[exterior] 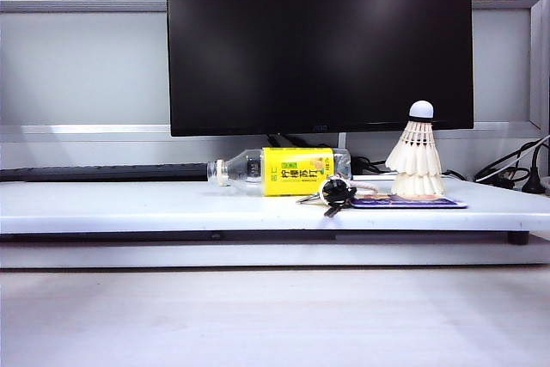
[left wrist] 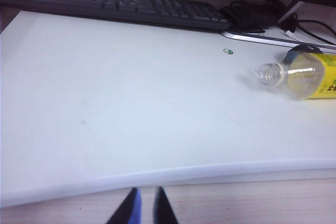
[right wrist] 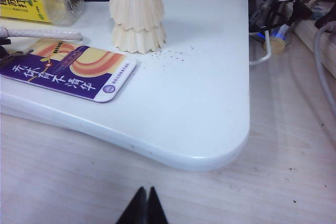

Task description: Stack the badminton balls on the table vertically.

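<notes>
Right hand (right wrist: 147, 205), fingers pressed together, hovers off the table (right wrist: 199, 108) corner, stacked shuttlecocks (right wrist: 137, 17) beyond it. Left hand (left wrist: 143, 209), narrowly parted, empty, sees a bottle and a keyboard.

The table (exterior: 129, 204) bears a bottle (exterior: 284, 170) (lying down), keys (exterior: 333, 192), a card (exterior: 408, 202) and stacked badminton balls (exterior: 416, 161).

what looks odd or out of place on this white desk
The clear plastic bottle with yellow label lies on its side, uncapped. Small dark specks litter the white desktop beside the stacked cream-white feather shuttlecocks.
</notes>
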Controlling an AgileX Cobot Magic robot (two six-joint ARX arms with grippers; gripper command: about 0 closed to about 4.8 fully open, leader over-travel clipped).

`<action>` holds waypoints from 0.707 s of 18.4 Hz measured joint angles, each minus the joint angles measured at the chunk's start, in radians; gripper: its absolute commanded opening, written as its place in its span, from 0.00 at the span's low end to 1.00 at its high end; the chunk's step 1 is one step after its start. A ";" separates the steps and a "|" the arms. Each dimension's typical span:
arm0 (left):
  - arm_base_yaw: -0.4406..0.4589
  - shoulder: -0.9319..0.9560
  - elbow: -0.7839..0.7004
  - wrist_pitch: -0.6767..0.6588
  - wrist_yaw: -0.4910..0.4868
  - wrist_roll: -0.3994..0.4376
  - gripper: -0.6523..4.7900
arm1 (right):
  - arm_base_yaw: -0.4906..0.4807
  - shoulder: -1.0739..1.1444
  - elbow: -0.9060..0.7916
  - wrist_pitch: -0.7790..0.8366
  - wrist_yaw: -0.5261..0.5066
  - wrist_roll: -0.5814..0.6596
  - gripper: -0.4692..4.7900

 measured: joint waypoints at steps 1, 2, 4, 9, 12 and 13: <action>0.000 0.000 0.000 0.000 0.000 0.000 0.21 | 0.000 0.000 0.000 0.000 0.000 0.000 0.09; 0.000 0.000 0.000 0.000 0.000 0.000 0.21 | 0.000 0.000 0.000 0.000 0.000 0.000 0.09; 0.000 0.000 0.000 0.000 0.000 0.008 0.21 | 0.000 0.000 0.000 0.000 0.000 0.000 0.09; 0.000 0.000 0.000 0.008 0.071 0.160 0.21 | 0.000 0.000 0.000 0.003 -0.001 0.000 0.09; 0.000 0.000 -0.001 0.020 0.142 0.208 0.21 | 0.000 0.000 0.000 0.009 -0.022 0.000 0.09; 0.000 0.000 -0.001 0.021 0.154 0.221 0.21 | 0.000 0.000 0.000 0.009 -0.024 0.001 0.09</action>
